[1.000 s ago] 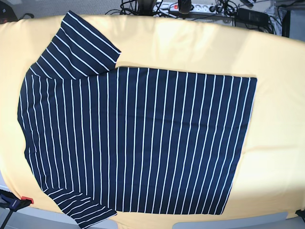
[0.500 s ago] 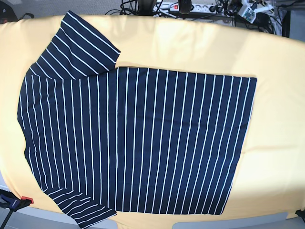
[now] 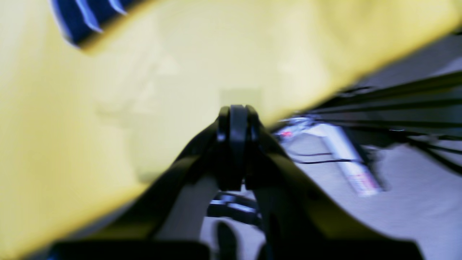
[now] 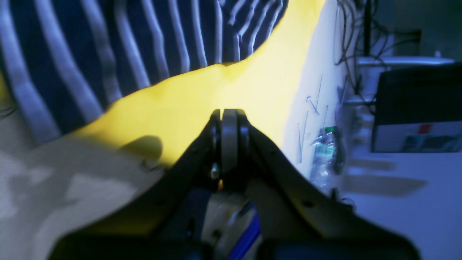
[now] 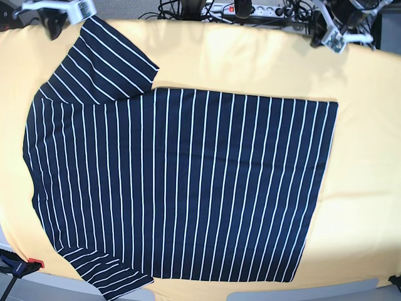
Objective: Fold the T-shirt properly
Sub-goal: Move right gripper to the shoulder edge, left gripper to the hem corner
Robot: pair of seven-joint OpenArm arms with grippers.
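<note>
the t-shirt point(image 5: 178, 182) lies spread flat, face down or up i cannot tell, across the yellow cloth point(image 5: 369, 157) that covers the table. its collar end points toward the base view's left, its hem toward the right, and both short sleeves stick out from the body, one toward the far edge and one toward the near edge. no part of the shirt is doubled over itself: i see no crease, no tucked sleeve, no layer on layer. so i judge the folding has not begun; every fold is left to do, sleeves first most likely and then the body.

my right gripper point(image 4: 229, 119) hangs just beyond the far sleeve of the t-shirt, over bare yellow cloth, apart from the fabric, its jaws pressed together with nothing between them. my left gripper point(image 3: 236, 115) sits beyond the shirt's far hem corner, near the cloth's far edge, well clear of the stripes; its jaws are also closed on nothing. that wrist view is blurred, so i can say little more than that a small corner of the shirt shows at the top left.

past the cloth, behind the t-shirt, runs a power strip point(image 5: 241, 9) among tangled cables point(image 5: 169, 7).
</note>
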